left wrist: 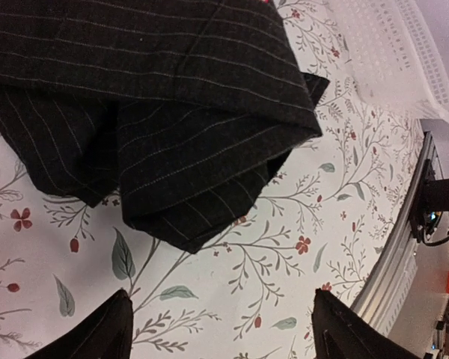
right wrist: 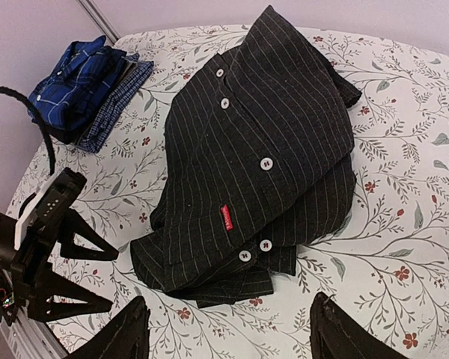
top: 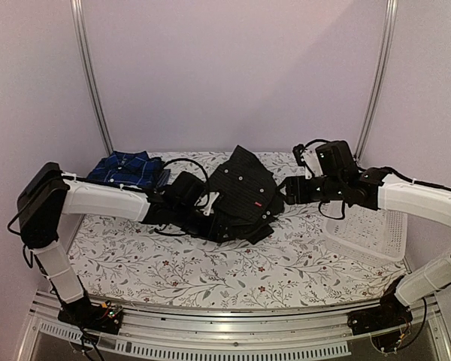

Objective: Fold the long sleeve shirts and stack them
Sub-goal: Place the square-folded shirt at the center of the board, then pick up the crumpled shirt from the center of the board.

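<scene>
While basket (top: pixel 364 233) stands right, pinstripe shirt (top: pixel 244 188) lies outside.

White mesh basket (top: pixel 368 235) at right, floral tablecloth (top: pixel 210 267), pale walls (top: pixel 233 75)

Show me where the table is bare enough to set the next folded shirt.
Freest is the near strip of table, bordered by the black pinstriped shirt, the front rail and the basket. A narrower gap lies between the plaid stack and that shirt. Crowded: mid-table, where the left tool and right tool flank the shirt.
</scene>
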You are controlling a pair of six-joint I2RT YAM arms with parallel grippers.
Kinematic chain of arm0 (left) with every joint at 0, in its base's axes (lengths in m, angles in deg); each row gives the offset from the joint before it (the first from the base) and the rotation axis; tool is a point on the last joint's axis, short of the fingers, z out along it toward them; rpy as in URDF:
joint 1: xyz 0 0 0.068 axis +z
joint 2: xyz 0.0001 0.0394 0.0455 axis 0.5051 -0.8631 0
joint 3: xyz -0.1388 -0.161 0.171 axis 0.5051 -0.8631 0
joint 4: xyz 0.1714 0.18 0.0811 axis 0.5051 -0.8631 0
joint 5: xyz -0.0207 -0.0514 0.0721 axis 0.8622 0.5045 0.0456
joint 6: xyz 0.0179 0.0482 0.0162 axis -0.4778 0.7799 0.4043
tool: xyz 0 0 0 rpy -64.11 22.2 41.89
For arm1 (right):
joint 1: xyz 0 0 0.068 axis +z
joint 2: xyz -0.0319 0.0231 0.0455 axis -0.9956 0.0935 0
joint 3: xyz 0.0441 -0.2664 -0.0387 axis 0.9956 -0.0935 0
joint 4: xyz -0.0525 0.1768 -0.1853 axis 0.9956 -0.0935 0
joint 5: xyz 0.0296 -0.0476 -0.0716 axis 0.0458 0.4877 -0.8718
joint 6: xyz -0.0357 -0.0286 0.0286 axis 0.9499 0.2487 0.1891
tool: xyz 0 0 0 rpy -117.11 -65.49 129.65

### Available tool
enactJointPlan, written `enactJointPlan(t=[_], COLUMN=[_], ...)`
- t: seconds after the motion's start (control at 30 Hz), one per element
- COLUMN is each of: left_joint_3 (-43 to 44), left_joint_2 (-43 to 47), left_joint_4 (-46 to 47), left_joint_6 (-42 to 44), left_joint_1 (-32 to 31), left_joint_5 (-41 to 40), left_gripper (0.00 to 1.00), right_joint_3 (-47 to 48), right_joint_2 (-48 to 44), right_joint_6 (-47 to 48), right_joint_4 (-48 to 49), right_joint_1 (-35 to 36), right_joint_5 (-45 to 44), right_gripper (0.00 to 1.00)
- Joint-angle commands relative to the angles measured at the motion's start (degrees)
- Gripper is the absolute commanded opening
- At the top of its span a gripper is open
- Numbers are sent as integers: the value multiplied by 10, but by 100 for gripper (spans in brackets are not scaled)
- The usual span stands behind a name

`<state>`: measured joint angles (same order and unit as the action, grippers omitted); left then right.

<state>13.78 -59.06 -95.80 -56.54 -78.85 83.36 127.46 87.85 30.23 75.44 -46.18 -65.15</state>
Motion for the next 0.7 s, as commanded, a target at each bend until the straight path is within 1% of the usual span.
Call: enactJointPlan(t=[0.0,0.13,0.2,0.23,0.3,0.4,0.43,0.47,0.67], left_joint_3=[40,50,61,67,83,100,108,117,147], left_joint_2=[-51,-83,-95,-101,-111,-108,-103,-96,-28], left_joint_4=[29,68,83,93,101,106,103,99,100], left_joint_6=[-50,-77,-87,-92,-102,-111,-111,-111,-126], left_joint_1=[-3,-3,-3,-2,-2,-2,-1,0,19], left_joint_5=[-11,8,19,26,37,48,48,48,57], left_gripper=[79,77,73,68,53,19,9,1,0], right_joint_3=[-40,-67,-81,-86,-95,-103,-106,-109,-138], right_joint_2=[-37,-51,-57,-58,-60,-57,-55,-54,-59], right_joint_6=[-19,-21,-22,-23,-24,-20,-19,-18,-17], right_joint_4=[20,28,39,43,51,62,66,69,103], right_joint_1=[18,26,28,29,32,38,41,43,44], right_joint_5=[-18,-18,-19,-19,-18,-19,-18,-27,-50], right_gripper=[72,71,71,71,71,70,70,70,70])
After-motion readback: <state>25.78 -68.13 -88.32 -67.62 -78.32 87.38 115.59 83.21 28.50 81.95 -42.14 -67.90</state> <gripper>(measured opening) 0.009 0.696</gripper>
